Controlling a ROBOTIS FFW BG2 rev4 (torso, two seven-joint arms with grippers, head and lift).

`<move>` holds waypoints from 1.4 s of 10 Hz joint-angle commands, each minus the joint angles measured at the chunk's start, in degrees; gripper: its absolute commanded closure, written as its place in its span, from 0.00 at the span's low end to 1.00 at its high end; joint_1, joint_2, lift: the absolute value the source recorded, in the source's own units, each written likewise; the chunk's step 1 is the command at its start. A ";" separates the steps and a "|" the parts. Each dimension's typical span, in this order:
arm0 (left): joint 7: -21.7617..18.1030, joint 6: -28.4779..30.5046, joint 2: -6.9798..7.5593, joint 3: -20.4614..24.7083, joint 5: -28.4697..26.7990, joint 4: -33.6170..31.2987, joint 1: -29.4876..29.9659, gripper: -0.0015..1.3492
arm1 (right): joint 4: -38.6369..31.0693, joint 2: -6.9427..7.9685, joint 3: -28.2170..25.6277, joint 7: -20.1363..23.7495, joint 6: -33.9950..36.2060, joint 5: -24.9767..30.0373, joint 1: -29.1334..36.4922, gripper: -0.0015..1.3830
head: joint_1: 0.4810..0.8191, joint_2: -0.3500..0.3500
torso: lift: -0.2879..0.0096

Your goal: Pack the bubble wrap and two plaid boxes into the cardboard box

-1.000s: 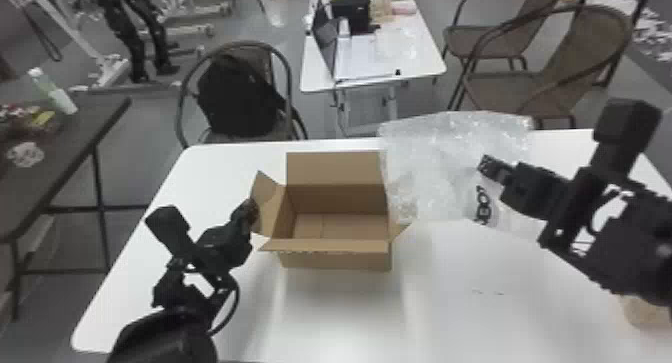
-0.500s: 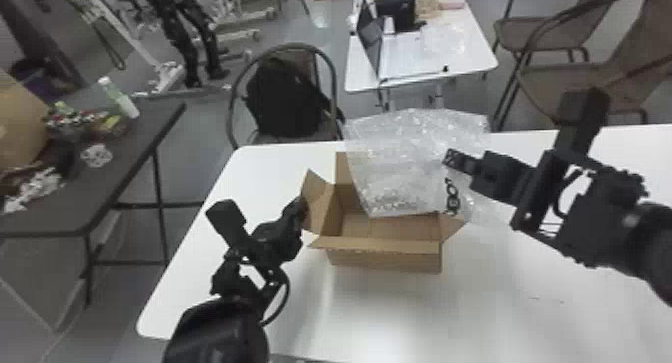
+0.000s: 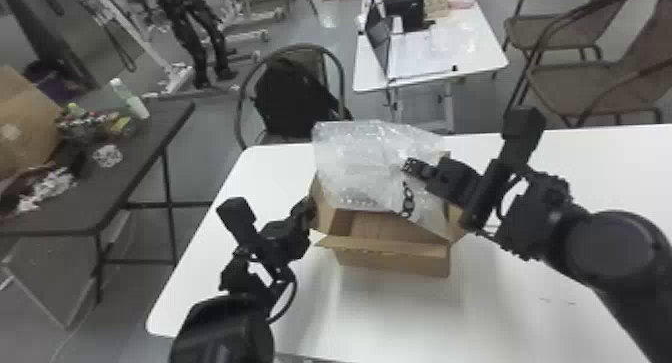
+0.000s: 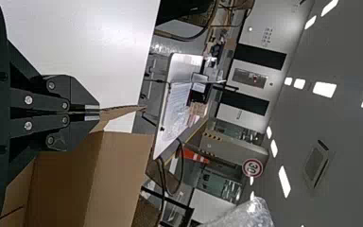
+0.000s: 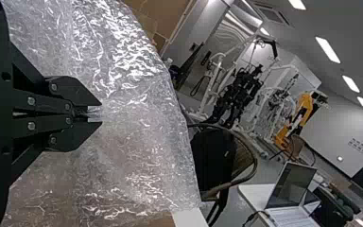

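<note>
The right gripper [image 3: 410,166] has its jaws pinched together on the bubble wrap [image 3: 360,159], with film spreading out around the tips in the right wrist view [image 5: 94,113]. The left gripper [image 3: 311,207] has its jaws clamped on the left side flap [image 3: 323,204] of the cardboard box [image 3: 395,261], seemingly to keep that side folded out and the box steady.

The wrap is bunched high over the rear of the opening, with its lower edge draped towards the box's right side. The box stands upright and open on the white surface [image 3: 505,312]. Bare cardboard shows inside near the front wall; the rest of the inside is hidden under the film.

The packing seems at the point of putting in the wrap, which is not yet down inside. It has yet to be lowered, tucked in and released. How far the two plaid boxes have got cannot be judged.
</note>
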 commanded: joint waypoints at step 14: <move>0.87 -3.93 -1.78 1.88 2.43 0.09 2.24 0.90 | -44.09 -5.03 -28.53 10.66 2.93 54.88 37.75 0.11 | 0.63 0.77 | 0.73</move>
